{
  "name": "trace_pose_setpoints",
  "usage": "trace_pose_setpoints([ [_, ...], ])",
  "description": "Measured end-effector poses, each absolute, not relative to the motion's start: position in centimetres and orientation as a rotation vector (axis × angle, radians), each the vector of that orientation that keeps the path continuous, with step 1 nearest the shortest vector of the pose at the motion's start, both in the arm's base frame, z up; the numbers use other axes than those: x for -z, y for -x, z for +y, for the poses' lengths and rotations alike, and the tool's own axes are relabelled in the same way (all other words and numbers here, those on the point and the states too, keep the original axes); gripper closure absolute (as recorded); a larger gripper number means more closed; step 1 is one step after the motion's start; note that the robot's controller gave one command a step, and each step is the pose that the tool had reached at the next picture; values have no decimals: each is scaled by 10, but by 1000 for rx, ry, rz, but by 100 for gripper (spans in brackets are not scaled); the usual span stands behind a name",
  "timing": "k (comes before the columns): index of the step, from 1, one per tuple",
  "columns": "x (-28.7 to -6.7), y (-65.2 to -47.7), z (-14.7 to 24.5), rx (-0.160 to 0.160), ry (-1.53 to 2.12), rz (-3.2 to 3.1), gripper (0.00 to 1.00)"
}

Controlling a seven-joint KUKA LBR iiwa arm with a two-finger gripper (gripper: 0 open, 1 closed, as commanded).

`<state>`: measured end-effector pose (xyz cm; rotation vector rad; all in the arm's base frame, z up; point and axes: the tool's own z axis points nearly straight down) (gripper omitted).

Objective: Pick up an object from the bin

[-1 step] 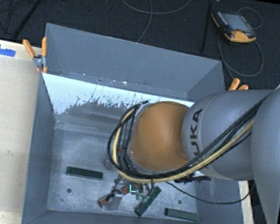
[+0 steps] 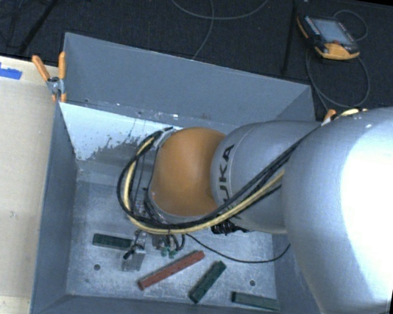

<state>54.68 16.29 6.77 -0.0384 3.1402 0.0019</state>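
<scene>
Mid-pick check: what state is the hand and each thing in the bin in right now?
hand: low in the bin, at the right end of the left green bar; contact unclear.
left green bar: lying flat on the floor, not lifted.
red-brown bar: lying flat, slanted, free.
middle green bar: lying flat, slanted, free.
right green bar: lying flat, alone near the front wall.

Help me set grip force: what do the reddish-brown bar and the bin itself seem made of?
Reddish-brown bar: probably wood or hard plastic, matte finish; it has flat faces, straight edges and no shine. Bin: grey sheet metal, dull finish; its flat walls meet at folded creases and the floor looks speckled and scuffed.
</scene>
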Motion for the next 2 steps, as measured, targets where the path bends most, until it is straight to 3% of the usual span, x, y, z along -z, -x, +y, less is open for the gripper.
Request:
trace_pose_setpoints([
  [1, -71, -546, 161, -1, 31, 3142, 100],
  [2, -216, -517, 157, -4, 37, 3135, 100],
])
